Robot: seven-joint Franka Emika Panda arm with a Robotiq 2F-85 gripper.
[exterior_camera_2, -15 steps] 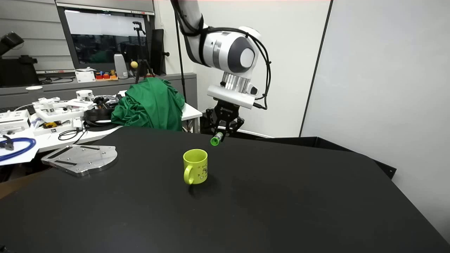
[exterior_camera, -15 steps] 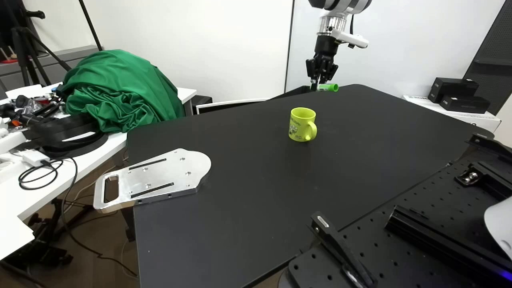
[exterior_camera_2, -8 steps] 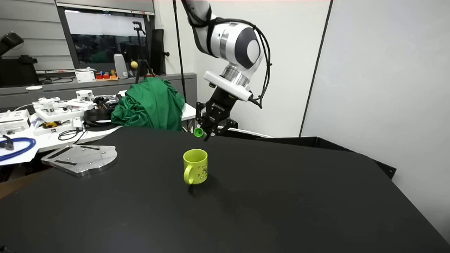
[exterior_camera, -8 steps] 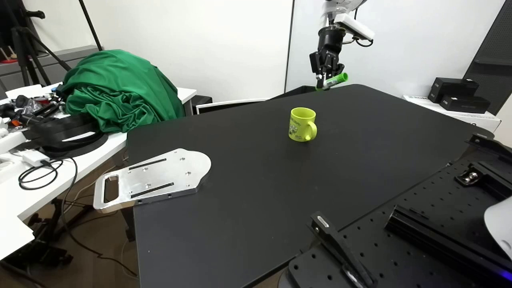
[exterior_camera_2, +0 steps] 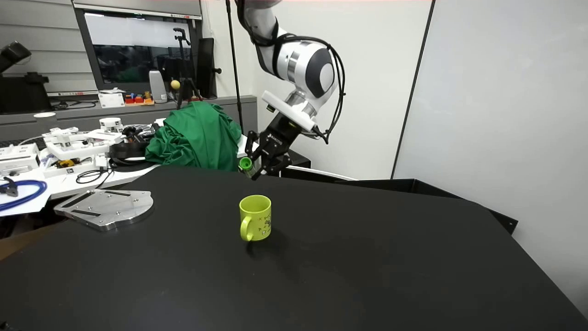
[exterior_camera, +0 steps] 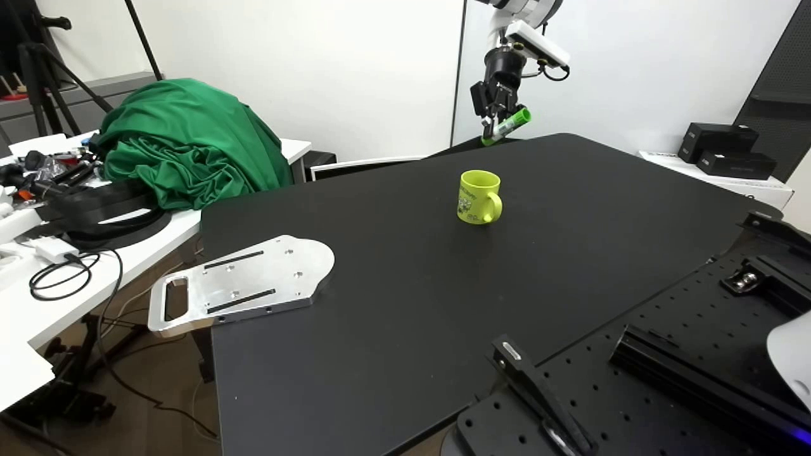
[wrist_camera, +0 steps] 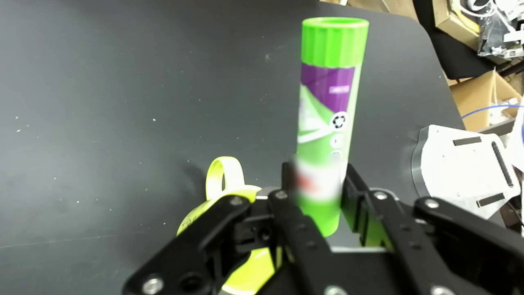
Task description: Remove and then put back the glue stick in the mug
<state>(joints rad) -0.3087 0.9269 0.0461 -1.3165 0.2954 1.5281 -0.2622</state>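
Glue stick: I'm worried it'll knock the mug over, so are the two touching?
Apart: in both exterior views, black tabletop shows plainly between the glue stick and the mug.

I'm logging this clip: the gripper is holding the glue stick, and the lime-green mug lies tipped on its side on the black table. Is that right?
Not quite: the lime-green mug is not tipped; it stands upright on the black table, as both exterior views show. The gripper is indeed holding the glue stick.
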